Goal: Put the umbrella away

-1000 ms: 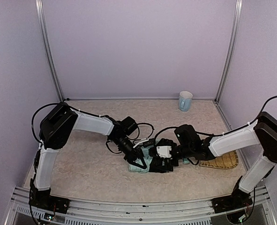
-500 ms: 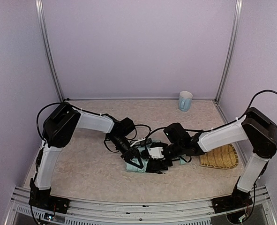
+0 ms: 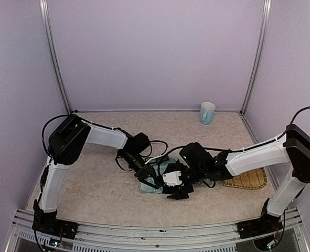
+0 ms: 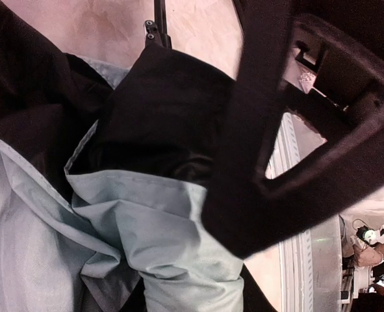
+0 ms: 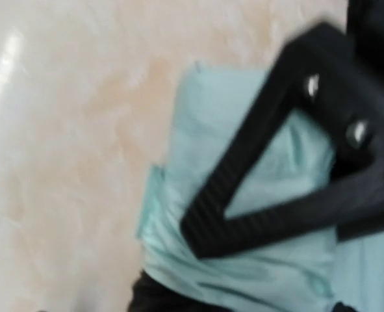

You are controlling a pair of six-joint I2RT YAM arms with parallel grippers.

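The umbrella (image 3: 146,188) lies crumpled in the middle of the table, pale mint fabric with black lining. My left gripper (image 3: 150,181) is down on its left end. In the left wrist view a bunch of mint fabric (image 4: 146,221) passes under my black finger (image 4: 269,169), so the jaws are shut on it. The thin black shaft (image 4: 159,19) shows at the top. My right gripper (image 3: 177,190) hovers over the umbrella's right side, open. The blurred right wrist view shows one finger (image 5: 256,162) across the mint cloth (image 5: 204,110).
A pale blue mug (image 3: 207,113) stands at the back right near the wall. A woven yellow mat (image 3: 246,181) lies at the right, partly under my right arm. Black cables loop beside the left wrist. Metal rails run along the near edge.
The right arm has slid left along the umbrella, closer to the left gripper. The left gripper has kept its hold and hardly moved.
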